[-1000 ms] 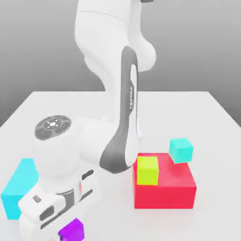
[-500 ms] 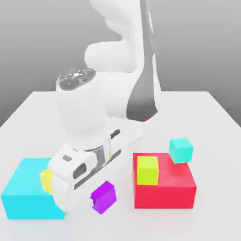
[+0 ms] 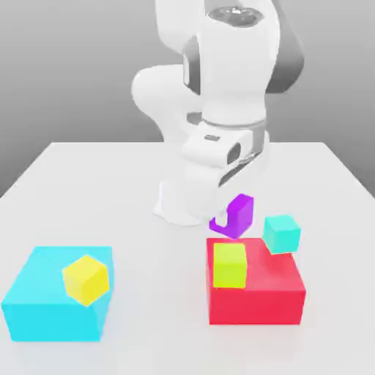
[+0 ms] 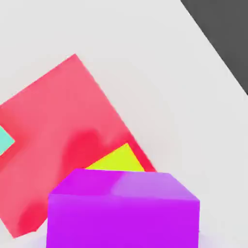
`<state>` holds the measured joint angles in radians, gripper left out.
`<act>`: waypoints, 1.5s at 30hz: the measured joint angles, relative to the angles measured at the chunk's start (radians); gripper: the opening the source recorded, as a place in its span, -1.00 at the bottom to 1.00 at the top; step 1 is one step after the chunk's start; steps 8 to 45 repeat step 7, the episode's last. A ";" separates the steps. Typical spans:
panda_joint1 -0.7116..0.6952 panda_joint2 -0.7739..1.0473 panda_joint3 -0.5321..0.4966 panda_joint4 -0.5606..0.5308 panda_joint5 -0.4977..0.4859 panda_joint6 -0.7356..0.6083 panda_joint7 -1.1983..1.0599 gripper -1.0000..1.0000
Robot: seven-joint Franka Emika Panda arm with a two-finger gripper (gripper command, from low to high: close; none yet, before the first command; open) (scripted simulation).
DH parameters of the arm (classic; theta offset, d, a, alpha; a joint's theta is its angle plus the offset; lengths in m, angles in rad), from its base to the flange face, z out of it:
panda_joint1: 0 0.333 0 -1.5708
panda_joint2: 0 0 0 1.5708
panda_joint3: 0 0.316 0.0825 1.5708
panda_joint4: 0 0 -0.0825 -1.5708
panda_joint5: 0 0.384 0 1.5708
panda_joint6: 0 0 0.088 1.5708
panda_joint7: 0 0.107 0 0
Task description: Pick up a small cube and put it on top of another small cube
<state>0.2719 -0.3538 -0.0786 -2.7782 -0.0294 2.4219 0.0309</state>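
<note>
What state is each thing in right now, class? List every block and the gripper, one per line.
purple cube: lifted off the table, carried under the gripper.
lime cube: resting on the red block.
teal cube: tilted, at the red block's far edge.
yellow cube: tilted on the cyan block.
red block: flat on the table.
cyan block: flat on the table.

Small cube (image 3: 234, 215) above big block's (image 3: 256, 300) back edge.

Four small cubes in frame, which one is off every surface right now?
The purple cube, hanging under the gripper above the table. The yellow cube sits on the cyan block; the lime cube and teal cube sit on the red block.
</note>
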 joint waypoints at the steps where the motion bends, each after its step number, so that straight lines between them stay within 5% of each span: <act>1: 0.000 0.026 0.002 -0.011 -0.001 0.038 0.002 -1.00; 3: 0.000 0.087 0.002 -0.031 -0.001 0.120 0.003 -1.00; 4: 0.000 0.108 0.002 -0.038 -0.002 0.147 0.003 1.00; 45: 0.000 0.108 0.002 -0.038 -0.002 0.147 0.003 1.00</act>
